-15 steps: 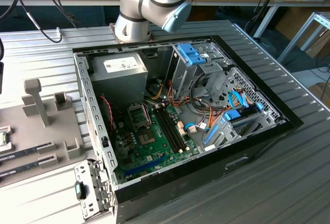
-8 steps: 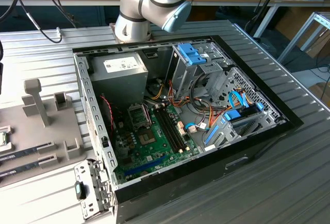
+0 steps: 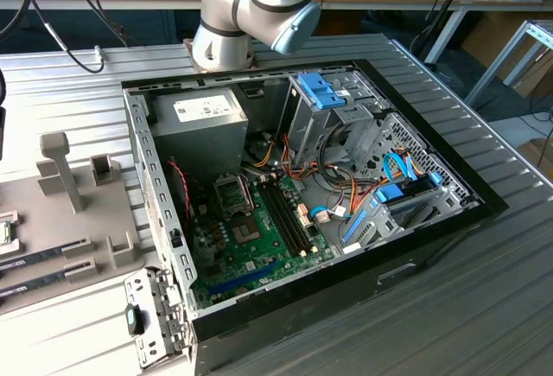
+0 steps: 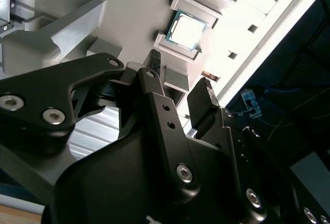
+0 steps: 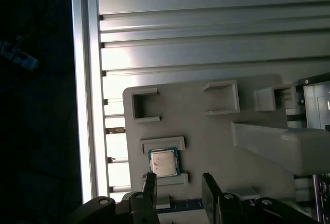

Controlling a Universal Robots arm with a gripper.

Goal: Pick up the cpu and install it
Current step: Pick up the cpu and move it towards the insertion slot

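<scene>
My gripper [image 5: 179,185] is released: the two black fingers [image 5: 209,189] stand apart and nothing is between them. The cpu [image 5: 163,162] lies flat just beyond my fingertips, not touched, and nearer to one finger than to the other. It sits on the grey plate [image 5: 216,136], between two raised ledges [image 5: 162,143]. Its silver top faces toward me. It is square, so I see no long axis; its edges run parallel to the ledges.
</scene>
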